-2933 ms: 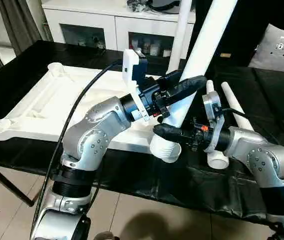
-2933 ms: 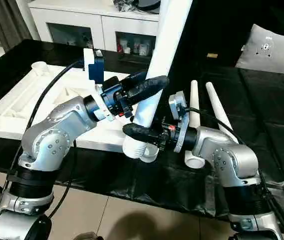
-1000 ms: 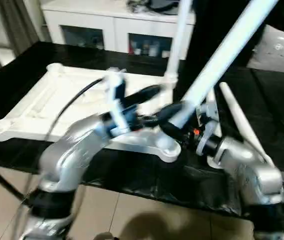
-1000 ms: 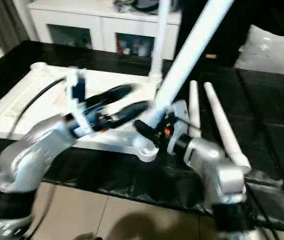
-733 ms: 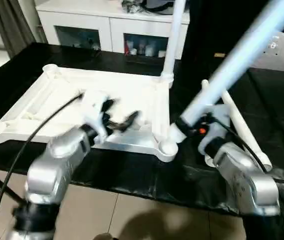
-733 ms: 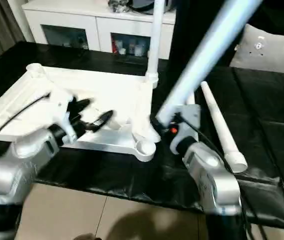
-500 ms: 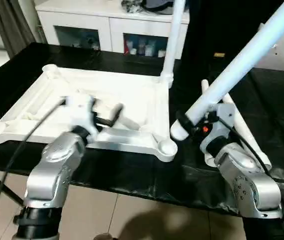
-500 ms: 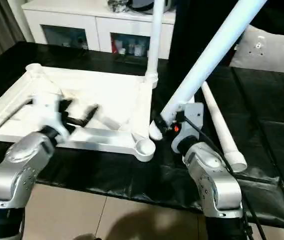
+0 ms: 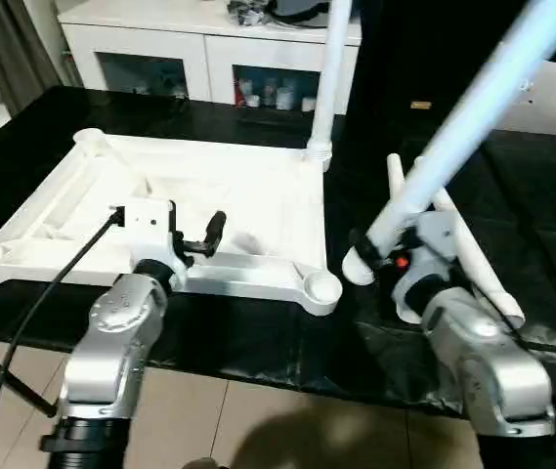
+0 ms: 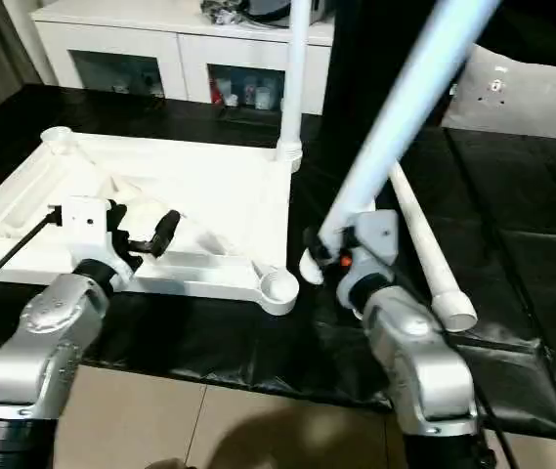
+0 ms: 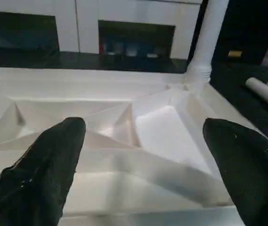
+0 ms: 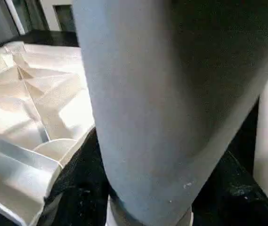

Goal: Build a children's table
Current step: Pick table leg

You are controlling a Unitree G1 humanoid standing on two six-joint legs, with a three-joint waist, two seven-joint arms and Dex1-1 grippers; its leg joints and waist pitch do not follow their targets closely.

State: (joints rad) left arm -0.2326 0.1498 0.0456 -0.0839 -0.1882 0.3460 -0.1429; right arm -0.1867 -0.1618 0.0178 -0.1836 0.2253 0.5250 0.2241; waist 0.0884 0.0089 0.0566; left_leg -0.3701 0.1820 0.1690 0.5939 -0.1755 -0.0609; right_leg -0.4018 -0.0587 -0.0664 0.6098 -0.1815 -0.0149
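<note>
Black tabletop (image 9: 541, 225) bearing inverted table top (image 9: 258, 200) with 1 upright leg (image 9: 328, 78); left gripper (image 11: 143, 155) spread wide, empty; right gripper (image 10: 328, 249) clamping tilted leg (image 9: 453, 147).

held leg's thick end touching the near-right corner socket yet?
Apart. In the left eye view black tablecloth shows between the held leg's thick end and the near-right corner socket; the right gripper holds it tilted.

No readable text, labels, brands or numbers appear on anything in view; small items behind the far cabinet's (image 9: 209, 59) glass doors are too blurred to make out.
</note>
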